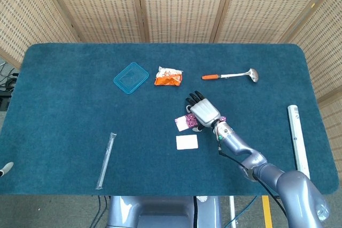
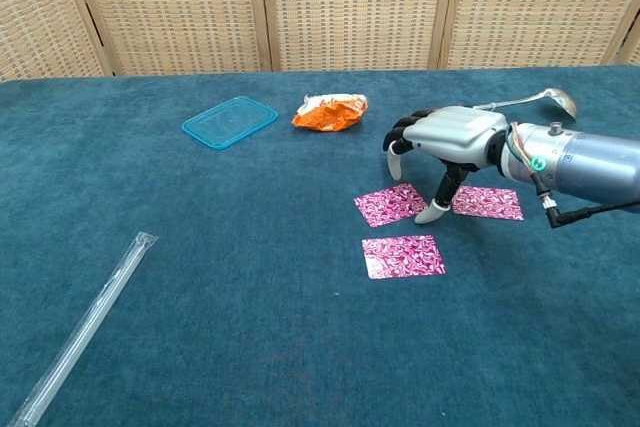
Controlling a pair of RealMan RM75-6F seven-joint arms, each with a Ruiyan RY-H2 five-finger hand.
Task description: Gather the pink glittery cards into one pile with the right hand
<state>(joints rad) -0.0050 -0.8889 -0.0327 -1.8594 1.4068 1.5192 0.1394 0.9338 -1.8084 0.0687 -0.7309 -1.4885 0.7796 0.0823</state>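
Right hand working among three pink glittery cards at mid-table.

Head view: the right hand (image 1: 202,114) is hovering palm-down, hiding the card (image 1: 182,123) beside it in part; another lies just below (image 1: 187,142).
Chest view: its fingers are arching apart, the thumb tip (image 2: 432,213) touching down between two cards (image 2: 391,204) (image 2: 486,202), pinching nothing. Pressing flat and sliding slowly should be sparing the card from buckling on the blue cloth (image 2: 250,297).
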